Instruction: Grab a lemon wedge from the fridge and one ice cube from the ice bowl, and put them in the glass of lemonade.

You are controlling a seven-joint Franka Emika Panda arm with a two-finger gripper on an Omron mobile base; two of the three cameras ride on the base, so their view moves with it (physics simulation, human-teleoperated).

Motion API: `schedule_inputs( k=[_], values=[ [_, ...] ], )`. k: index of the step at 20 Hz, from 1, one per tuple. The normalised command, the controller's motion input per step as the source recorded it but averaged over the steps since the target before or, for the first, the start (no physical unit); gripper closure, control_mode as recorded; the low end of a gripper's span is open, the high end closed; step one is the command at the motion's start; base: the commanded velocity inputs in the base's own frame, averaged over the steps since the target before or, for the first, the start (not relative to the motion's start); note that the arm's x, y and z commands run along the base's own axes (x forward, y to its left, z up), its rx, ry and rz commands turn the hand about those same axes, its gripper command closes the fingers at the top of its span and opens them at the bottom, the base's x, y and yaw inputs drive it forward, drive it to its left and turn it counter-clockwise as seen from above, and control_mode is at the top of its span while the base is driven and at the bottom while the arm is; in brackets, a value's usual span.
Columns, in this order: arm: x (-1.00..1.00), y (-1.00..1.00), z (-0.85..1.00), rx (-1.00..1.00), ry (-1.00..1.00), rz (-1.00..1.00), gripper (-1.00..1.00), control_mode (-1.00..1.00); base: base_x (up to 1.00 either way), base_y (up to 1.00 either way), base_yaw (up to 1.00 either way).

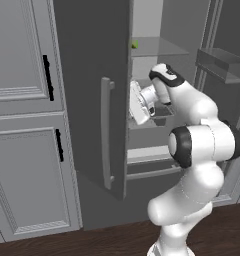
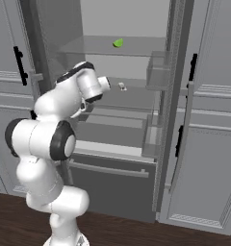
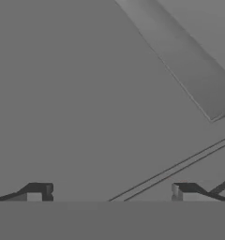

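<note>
A: The gripper (image 3: 109, 192) stands with its jaws wide apart and nothing between them; the hand view shows just bare grey fridge panel ahead of the fingertips (image 3: 39, 191).

B: And the wedge?

A: The lemon wedge (image 2: 118, 43) lies on the top glass shelf (image 2: 136, 46) inside the fridge (image 1: 92, 100), above the gripper and further in. From the left it peeks past the edge of the open door (image 1: 135, 44).

B: How would it handle?

A: My guess: very light, soft in the flesh, a bit slick on the rind. It is tiny, so I would pinch it across the thick middle, not the pointed tip, and gently, or it may squirt out or get crushed.

B: Anything else in there?

A: A small pale scrap (image 2: 122, 87) on the shelf below the wedge, just past the hand. The door bin (image 2: 158, 72) off to the right looks empty.
</note>
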Motion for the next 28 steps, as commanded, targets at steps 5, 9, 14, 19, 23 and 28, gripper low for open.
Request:
schedule_inputs(
  k=[5, 9, 14, 19, 23, 28],
  values=[
    [-0.59, 0.99, 0.01, 0.00, 0.00, 0.01, -1.00, -1.00, 0.00, 0.00, 0.00],
    [-0.13, 1.00, 0.01, -0.02, -0.03, -0.02, -1.00, -1.00, 0.00, 0.00, 0.00],
    [-0.26, 0.89, 0.10, -0.01, 0.00, -0.04, -1.00, -1.00, 0.00, 0.00, 0.00],
    [-0.20, 0.88, 0.16, -0.05, 0.00, -0.06, -1.00, -1.00, 0.00, 0.00, 0.00],
    [-0.11, 0.21, 0.04, -0.08, 0.06, -0.01, -1.00, -1.00, 0.00, 0.00, 0.00],
    [-0.91, -0.40, 0.07, 0.00, -0.11, -0.02, -1.00, -1.00, 0.00, 0.00, 0.00]
  ],
)
